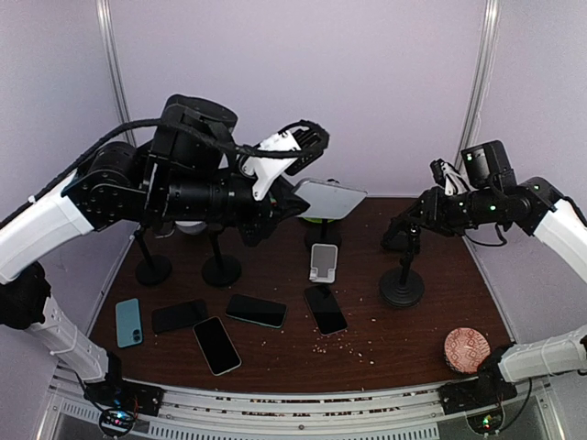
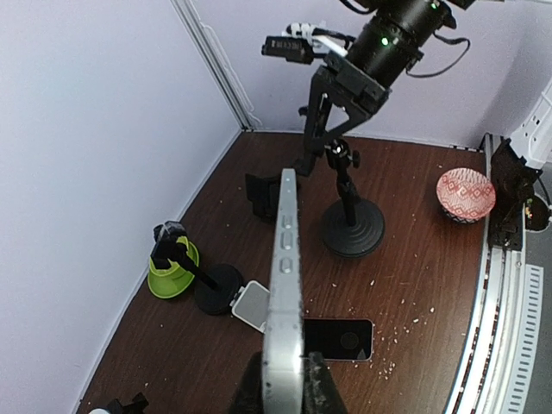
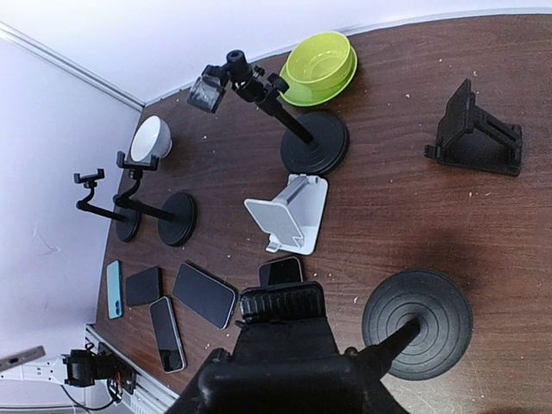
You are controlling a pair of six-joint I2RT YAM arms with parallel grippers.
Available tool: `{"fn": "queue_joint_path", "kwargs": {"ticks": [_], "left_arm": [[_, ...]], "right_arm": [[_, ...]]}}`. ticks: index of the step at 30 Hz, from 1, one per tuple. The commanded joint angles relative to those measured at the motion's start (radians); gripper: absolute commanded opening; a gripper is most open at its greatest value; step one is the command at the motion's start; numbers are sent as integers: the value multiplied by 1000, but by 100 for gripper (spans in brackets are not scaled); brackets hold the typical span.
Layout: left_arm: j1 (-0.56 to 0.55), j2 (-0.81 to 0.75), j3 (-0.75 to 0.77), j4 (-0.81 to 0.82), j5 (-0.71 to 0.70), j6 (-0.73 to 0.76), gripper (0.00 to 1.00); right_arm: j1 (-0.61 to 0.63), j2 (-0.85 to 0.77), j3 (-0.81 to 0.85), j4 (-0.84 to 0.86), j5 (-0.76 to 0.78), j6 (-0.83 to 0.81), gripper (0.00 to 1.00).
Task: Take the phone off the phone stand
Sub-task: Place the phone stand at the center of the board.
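Phone (image 1: 328,197) hangs clear of the stand (image 1: 401,286), at its 10 o'clock, pinched at one end by the left fingers (image 2: 321,390). Probably stiff, slick, breakable glass: best held across its side edges. Right fingers (image 1: 402,234) seem clamped on the stand's top

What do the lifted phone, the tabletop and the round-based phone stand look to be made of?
The phone shows a silvery edge with a soft sheen and side buttons: probably metal, possibly painted plastic. The tabletop is dark brown with faint grain: wood or wood-look laminate. The phone stand is matte black with a ringed round base: metal or plastic, I cannot tell which.
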Motion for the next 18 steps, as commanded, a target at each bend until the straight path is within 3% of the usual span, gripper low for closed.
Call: {"fn": "queue_joint_path", "kwargs": {"ticks": [1,18], "left_arm": [[-4,-42,-23,50,-27,-26,0],[-4,-68,-108,21,-34,-51,0]], "right_arm": [[-53,7,74,70,-24,-36,0],[-249,148,79,264,-208,55,0]]}}
